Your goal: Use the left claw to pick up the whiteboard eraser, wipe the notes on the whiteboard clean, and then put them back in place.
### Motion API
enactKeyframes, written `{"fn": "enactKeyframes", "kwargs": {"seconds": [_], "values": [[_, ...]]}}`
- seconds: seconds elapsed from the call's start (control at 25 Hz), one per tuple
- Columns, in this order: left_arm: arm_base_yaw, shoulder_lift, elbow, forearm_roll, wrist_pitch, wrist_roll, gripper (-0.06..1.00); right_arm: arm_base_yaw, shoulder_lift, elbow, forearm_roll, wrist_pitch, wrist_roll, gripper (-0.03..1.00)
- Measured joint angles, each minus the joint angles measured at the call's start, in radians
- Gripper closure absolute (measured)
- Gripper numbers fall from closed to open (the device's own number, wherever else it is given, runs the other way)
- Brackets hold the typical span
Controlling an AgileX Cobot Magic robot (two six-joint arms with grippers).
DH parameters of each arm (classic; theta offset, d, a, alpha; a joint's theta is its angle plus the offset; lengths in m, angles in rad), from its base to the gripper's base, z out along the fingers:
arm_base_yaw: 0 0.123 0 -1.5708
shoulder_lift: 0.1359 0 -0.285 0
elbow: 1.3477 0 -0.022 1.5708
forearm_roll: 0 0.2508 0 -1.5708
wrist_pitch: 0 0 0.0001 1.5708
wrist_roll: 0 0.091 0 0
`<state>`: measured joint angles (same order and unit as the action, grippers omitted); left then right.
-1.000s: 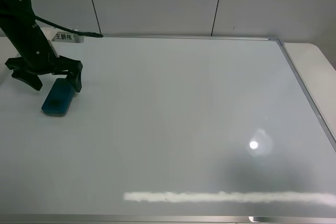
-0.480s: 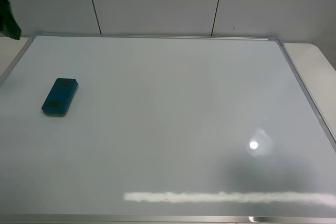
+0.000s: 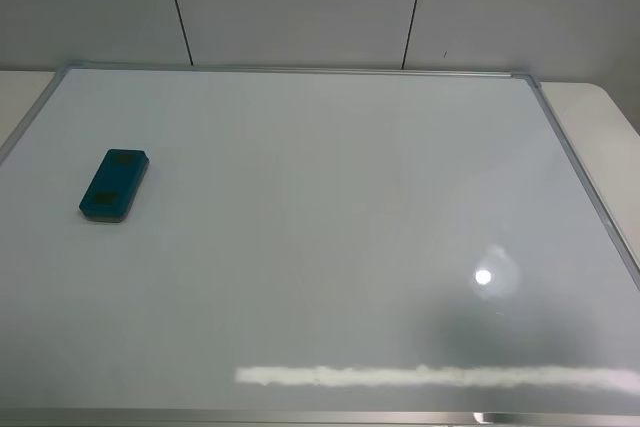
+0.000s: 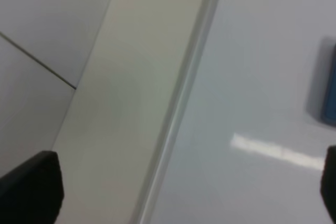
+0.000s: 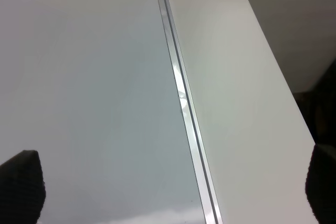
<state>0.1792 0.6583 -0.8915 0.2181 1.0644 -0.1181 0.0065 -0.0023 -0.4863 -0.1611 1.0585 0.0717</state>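
The whiteboard (image 3: 350, 197) fills most of the exterior high view. Its surface is white, and no red notes show on it. The teal-blue whiteboard eraser (image 3: 113, 185) lies flat on the board near its left edge, with nothing touching it. Neither arm shows in the exterior high view. In the left wrist view the left claw (image 4: 181, 192) is open and empty over the board's left frame (image 4: 178, 108), with an edge of the eraser (image 4: 331, 87) off to one side. In the right wrist view my right gripper (image 5: 170, 187) is open and empty over the board's right frame (image 5: 184, 103).
The board lies on a white table (image 3: 590, 107) that shows at the right and as a strip beside the frame (image 4: 131, 93). A grey panelled wall (image 3: 300, 7) stands behind. Light glare (image 3: 484, 276) and a bright streak (image 3: 430, 376) reflect on the board.
The left arm, which hung open over the eraser a second ago, has pulled away to the upper left and out of the exterior high view. The eraser has not moved.
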Motion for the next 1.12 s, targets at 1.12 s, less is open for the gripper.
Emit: {"fn": "enactKeyframes", "kwargs": {"seconds": [1.12], "values": [[-0.110, -0.663, 0.308, -0.229, -0.014, 0.118, -0.05, 0.000, 0.000, 0.000, 0.000, 0.000, 0.000, -0.02]]}}
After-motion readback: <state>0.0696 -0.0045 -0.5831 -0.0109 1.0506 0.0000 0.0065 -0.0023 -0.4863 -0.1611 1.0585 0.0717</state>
